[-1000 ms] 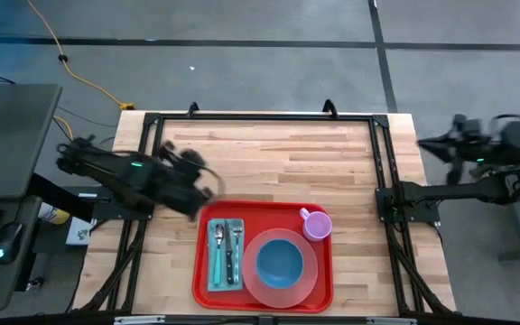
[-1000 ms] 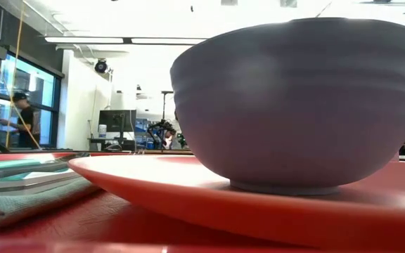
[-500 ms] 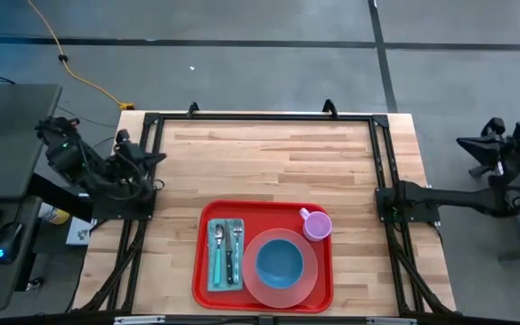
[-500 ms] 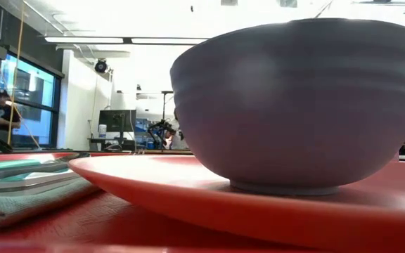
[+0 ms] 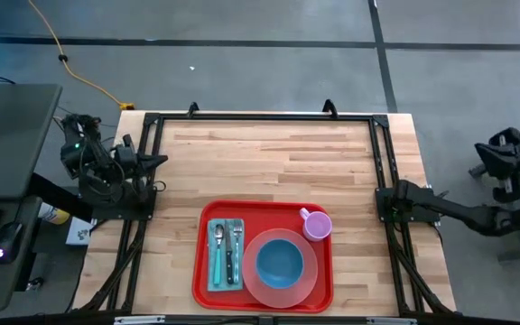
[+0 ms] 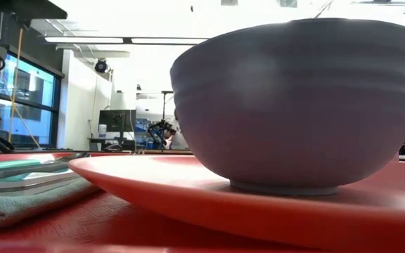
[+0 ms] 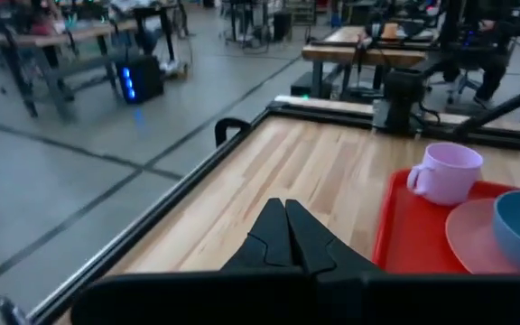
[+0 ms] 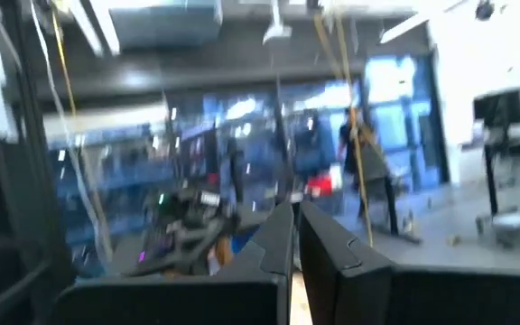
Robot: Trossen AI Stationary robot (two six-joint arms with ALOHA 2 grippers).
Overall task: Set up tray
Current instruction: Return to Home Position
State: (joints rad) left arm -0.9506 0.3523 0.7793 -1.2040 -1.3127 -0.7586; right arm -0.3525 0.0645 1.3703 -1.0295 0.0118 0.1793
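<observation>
Large red plastic rectangular tray (image 5: 262, 213) is set on the wooden worktop (image 5: 269, 158)
Left claw (image 7: 285, 206) and right claw (image 8: 296, 213) are seen closed and empty at opposite worktop edges

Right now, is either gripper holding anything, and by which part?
Nothing is held: the left gripper and the right gripper are both shut and empty.

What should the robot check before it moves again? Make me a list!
1. Tray lies flat on the table: ok.
2. Cutlery lies on the napkin: ok.
3. Bowl sits on the plate: ok.
4. Mug stands upright on the tray: ok.
5. Left gripper is shut, at the table's left edge, away from the tray: ok.
6. Right gripper is shut, out past the table's right side: ok.
</observation>
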